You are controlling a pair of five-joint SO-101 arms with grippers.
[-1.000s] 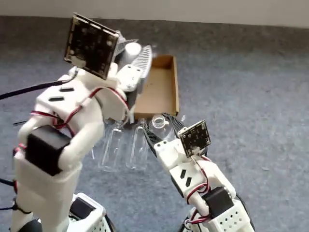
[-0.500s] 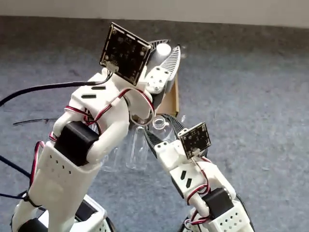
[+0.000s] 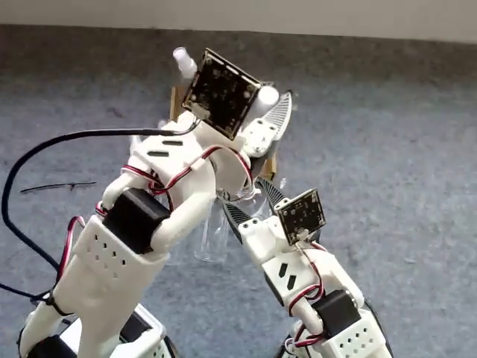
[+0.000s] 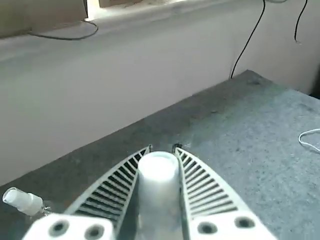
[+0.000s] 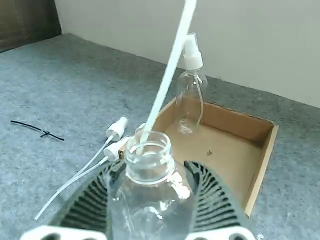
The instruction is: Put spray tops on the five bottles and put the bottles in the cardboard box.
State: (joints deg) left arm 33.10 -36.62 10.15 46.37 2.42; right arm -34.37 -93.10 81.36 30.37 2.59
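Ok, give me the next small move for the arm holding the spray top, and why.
Probably lower the left gripper straight down, keeping the tube centred. It is shut on the spray top, whose tube ends inside the open neck of the bottle clamped in the right gripper, but the spray top sits well above that neck, so it cannot seat yet.

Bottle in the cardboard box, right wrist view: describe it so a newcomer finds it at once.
Find the shallow cardboard box on the grey carpet. A clear bottle stands upright inside it, near one corner. It wears a white spray top, whereas the other bottle has an open neck with a tube dipping in, and the loose spray tops lie outside the box.
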